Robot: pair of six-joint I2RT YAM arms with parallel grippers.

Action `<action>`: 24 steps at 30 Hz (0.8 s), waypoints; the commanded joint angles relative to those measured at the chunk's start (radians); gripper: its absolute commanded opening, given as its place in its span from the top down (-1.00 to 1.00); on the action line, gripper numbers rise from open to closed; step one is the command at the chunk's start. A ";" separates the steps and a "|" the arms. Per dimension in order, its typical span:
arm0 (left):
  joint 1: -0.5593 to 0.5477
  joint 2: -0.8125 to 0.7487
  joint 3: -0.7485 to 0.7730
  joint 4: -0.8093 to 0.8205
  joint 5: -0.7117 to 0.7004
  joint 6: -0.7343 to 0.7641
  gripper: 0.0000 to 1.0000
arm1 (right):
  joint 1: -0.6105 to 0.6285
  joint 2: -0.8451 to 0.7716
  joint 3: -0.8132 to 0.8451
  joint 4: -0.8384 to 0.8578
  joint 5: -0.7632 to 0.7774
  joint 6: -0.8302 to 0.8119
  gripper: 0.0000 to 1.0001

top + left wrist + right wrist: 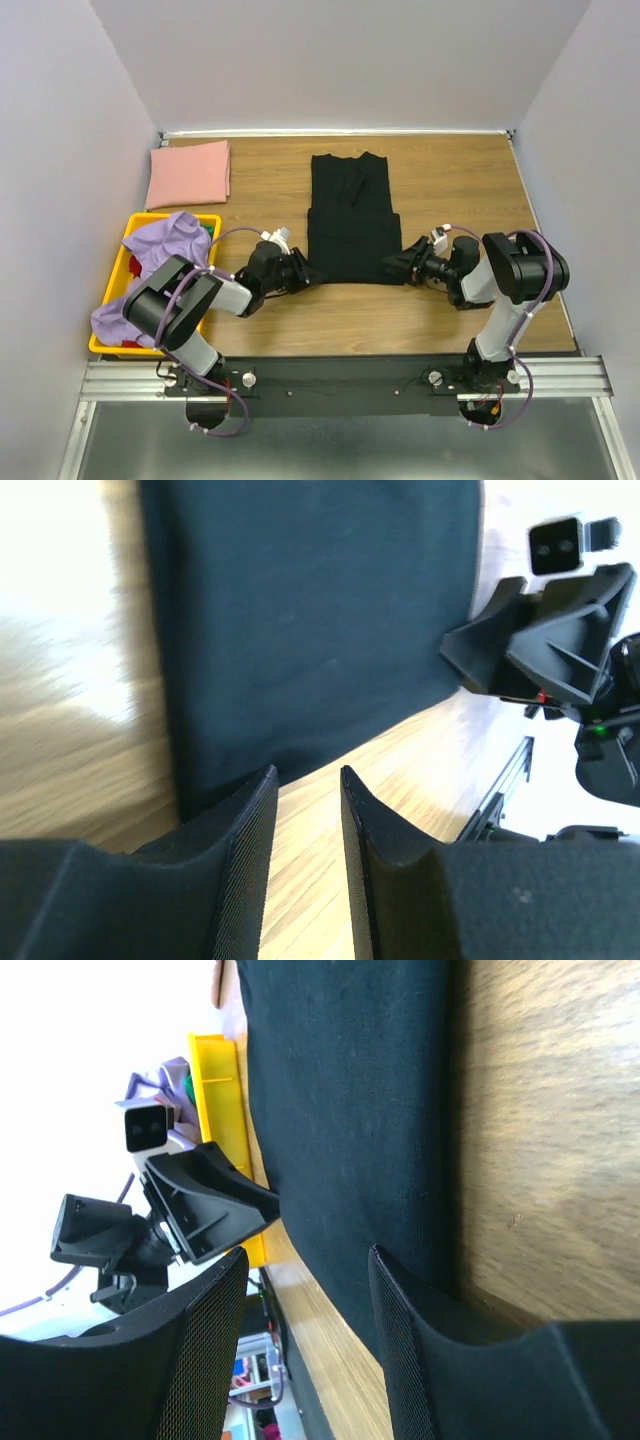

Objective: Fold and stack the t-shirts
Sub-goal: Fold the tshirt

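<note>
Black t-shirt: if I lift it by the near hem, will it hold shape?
Probably floppy: the black t-shirt lies limp with soft creases, so it should sag between the left gripper and right gripper. Likely light; its folded layers may slip apart.

And we see the black shirt, plain all over, no print, no stripe. The table runs warm brown with a streaky wood grain. We've got the pink shirt, a dusty, solid tone. The lavender shirt is plain too, and it pops against the bright yellow crate. The left arm and right arm come in black with pale grey shells, and we spot purple cables looping along them. The left gripper and right gripper are matte black, their pads finely ribbed. The rail is silver, the walls pale grey.
</note>
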 commanded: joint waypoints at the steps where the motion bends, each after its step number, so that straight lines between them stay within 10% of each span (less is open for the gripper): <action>1: 0.026 -0.032 -0.048 0.003 -0.063 -0.037 0.21 | 0.000 -0.015 -0.037 -0.049 0.000 -0.066 -0.19; 12: 0.095 -0.316 -0.082 -0.220 -0.103 0.032 0.21 | 0.061 -0.407 0.115 -0.590 0.055 -0.245 -0.19; 24: 0.085 -0.724 0.145 -0.710 -0.436 0.238 0.13 | 0.435 -0.104 0.343 -0.334 0.101 -0.066 -0.22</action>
